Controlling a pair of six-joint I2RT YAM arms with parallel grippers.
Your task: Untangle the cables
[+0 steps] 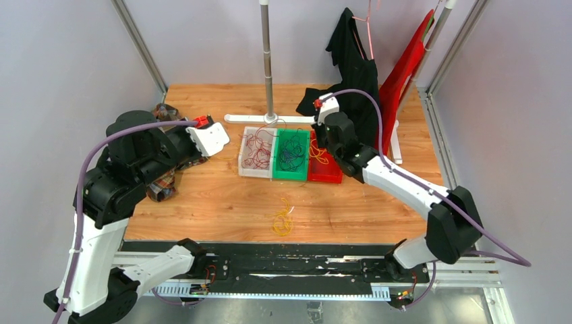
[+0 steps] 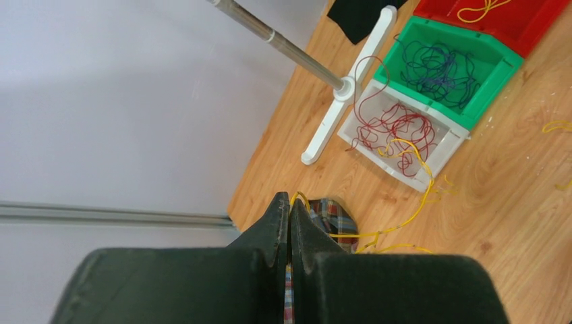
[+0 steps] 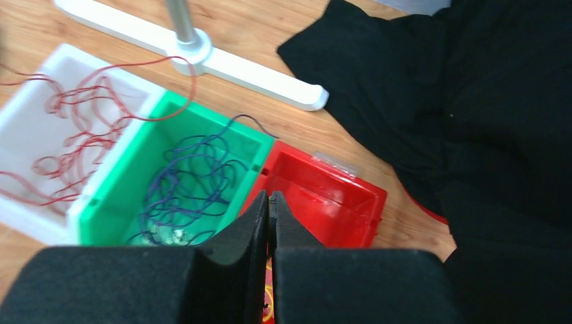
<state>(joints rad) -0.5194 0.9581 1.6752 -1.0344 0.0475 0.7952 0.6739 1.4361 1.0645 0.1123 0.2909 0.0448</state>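
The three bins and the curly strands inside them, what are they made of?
The white bin, green bin and red bin look like moulded plastic: even solid colour, smooth walls, soft glare on the red one. The cables, dark red, blue-purple and yellow, seem to be thin plastic-coated wire, since they hold springy loops. Any metal core is not visible.

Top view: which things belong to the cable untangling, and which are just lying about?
Job: red cables in the white bin, blue cables in the green bin, yellow cables in the red bin, loose yellow bunch on the table.
Lying about: black garment, red garment, pole stand, plaid cloth.
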